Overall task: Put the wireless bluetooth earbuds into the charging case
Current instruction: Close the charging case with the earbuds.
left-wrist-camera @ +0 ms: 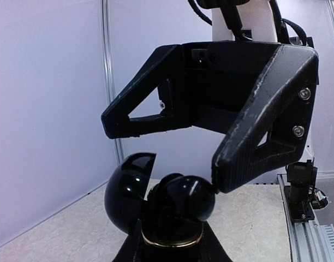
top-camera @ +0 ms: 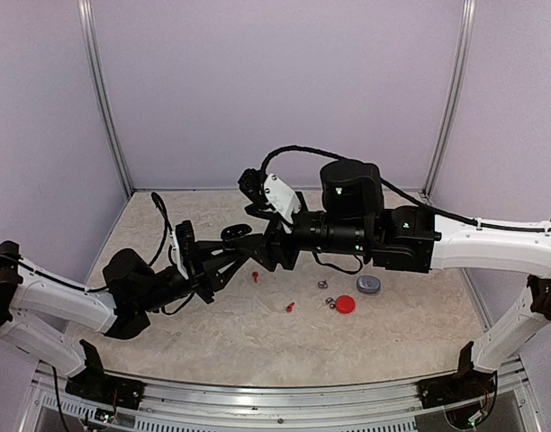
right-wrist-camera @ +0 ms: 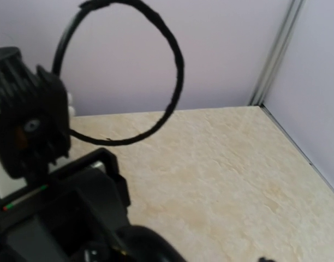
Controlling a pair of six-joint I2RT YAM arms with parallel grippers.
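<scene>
left wrist: black case (left-wrist-camera: 175,210) upright, lid (left-wrist-camera: 127,188) tilted left, right fingers (left-wrist-camera: 257,147) spread

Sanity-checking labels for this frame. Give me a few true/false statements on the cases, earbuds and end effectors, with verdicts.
1. The black case has its lid flipped open. True.
2. The right end effector is clamped shut. False: the left wrist view shows its jaws standing apart above the black case, with one fingertip against it.
3. Two red earbuds lie loose on the table. True.
4. The left end effector holds the red case. False: the red case lies on the table near the grey case, and the left end effector grips the black case.
</scene>
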